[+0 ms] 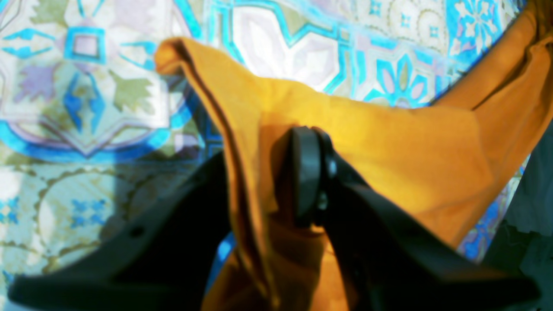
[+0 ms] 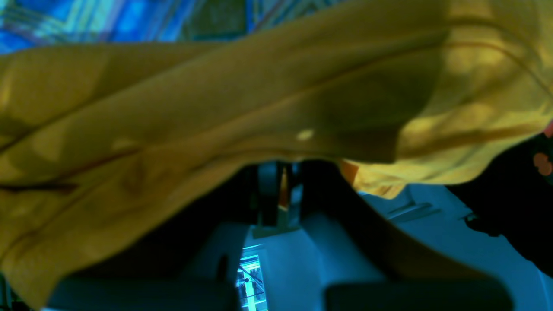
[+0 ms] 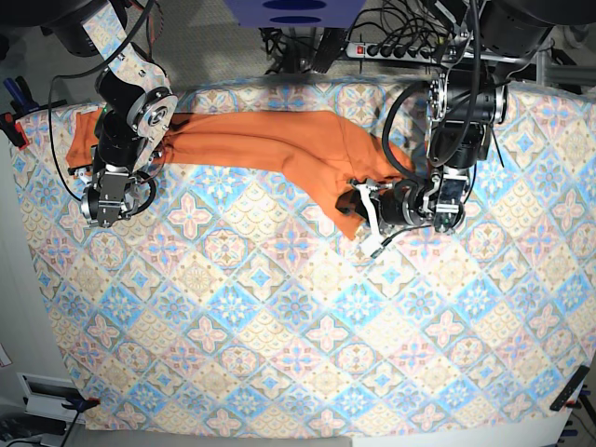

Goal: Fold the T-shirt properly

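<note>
Left gripper point(image 1: 276, 177) part open around shirt point(image 3: 279, 140) fold, arm bent low. Right gripper point(image 2: 281, 194) clamped at shirt's far end, wrist down.

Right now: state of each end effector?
Left end effector: part open around a fold of the T-shirt.
Right end effector: closed on the T-shirt's other end.

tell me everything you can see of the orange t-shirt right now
The T-shirt is plain orange, thin soft fabric with no print. It is not folded flat: it stretches as a bunched, creased band across the far part of the tile-patterned cloth. The left gripper is at one end, jaws part open around a fold; the right gripper holds the other end, fabric draping over it.
</note>
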`<act>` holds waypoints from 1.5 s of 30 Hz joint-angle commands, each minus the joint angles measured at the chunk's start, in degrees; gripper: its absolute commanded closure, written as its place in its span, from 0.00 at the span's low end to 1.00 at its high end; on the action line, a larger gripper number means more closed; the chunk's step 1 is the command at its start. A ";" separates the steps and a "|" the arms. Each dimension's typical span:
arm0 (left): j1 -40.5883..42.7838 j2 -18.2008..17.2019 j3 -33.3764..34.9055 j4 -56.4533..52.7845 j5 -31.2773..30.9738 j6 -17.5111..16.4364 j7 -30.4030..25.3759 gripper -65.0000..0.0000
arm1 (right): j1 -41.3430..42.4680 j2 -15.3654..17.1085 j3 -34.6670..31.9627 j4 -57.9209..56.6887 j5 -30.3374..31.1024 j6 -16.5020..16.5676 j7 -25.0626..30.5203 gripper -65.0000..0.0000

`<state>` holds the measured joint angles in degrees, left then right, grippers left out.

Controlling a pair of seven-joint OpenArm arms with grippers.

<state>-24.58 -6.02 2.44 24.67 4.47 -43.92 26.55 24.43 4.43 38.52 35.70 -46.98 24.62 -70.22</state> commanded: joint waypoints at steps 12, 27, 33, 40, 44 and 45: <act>1.33 -0.44 0.60 -1.59 9.82 3.92 7.96 0.74 | -5.48 -1.92 5.57 8.12 9.31 -0.05 35.80 0.96; 1.85 -0.79 -8.46 2.28 10.08 3.92 4.27 0.82 | -12.34 -5.96 5.30 25.18 8.43 0.04 32.81 0.96; 13.37 -1.67 -8.63 22.15 9.99 3.92 4.44 0.84 | -16.64 -8.51 5.57 32.65 5.62 0.04 32.46 0.97; 37.19 -1.06 -8.90 67.07 8.50 3.92 8.93 0.84 | -29.57 -13.43 5.39 54.36 5.62 0.39 32.63 0.97; 39.57 0.70 -12.50 77.18 4.19 3.92 9.28 0.84 | -32.38 -13.43 5.39 61.04 11.33 0.39 33.07 0.97; 38.42 0.97 -13.21 77.27 4.01 3.92 9.37 0.85 | -32.29 -13.43 5.30 61.66 12.12 0.39 32.55 0.97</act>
<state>13.98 -4.78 -10.74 101.41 8.43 -40.27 35.83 -7.92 -9.08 43.83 96.77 -34.46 25.08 -37.41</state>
